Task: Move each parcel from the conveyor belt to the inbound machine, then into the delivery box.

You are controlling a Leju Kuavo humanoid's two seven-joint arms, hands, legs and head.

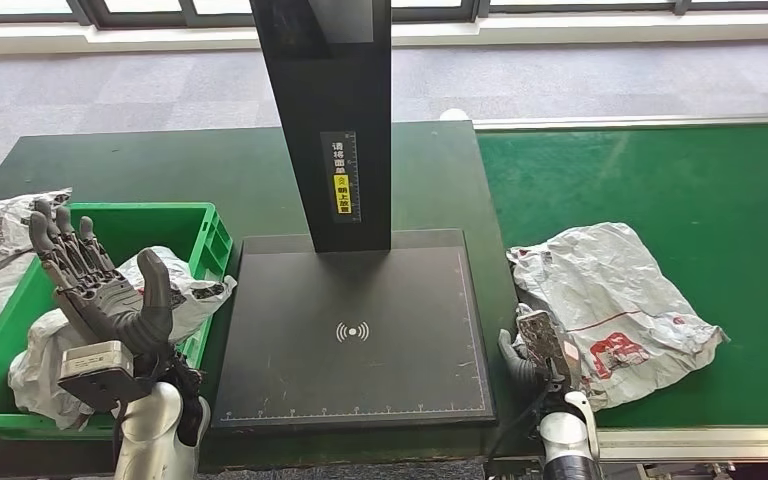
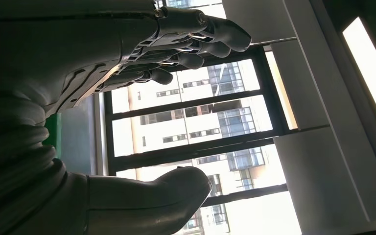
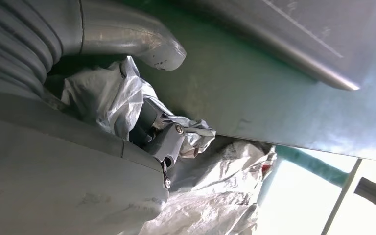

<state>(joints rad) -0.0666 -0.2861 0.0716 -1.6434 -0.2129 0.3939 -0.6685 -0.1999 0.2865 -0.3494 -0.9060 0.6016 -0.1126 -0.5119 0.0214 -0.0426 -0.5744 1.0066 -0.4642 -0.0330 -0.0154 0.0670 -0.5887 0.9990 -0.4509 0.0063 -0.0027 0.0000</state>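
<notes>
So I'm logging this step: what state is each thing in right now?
Left hand: raised, fingers apart, holding nothing.
Right hand: gripping the parcel's edge.
Crumpled grey plastic parcel: on the green conveyor belt.
Black scanner plate: bare.
Green plastic box: holds a parcel.

post label [image 1: 343,177]: Chinese characters, unreadable | scanner plate [image 1: 290,320]: contactless wave symbol [image 1: 352,331] | parcel [image 1: 610,300]: red print, illegible

floor [image 1: 110,80]: grey carpet tiles | windows [image 1: 290,8]: dark-framed, daylight
</notes>
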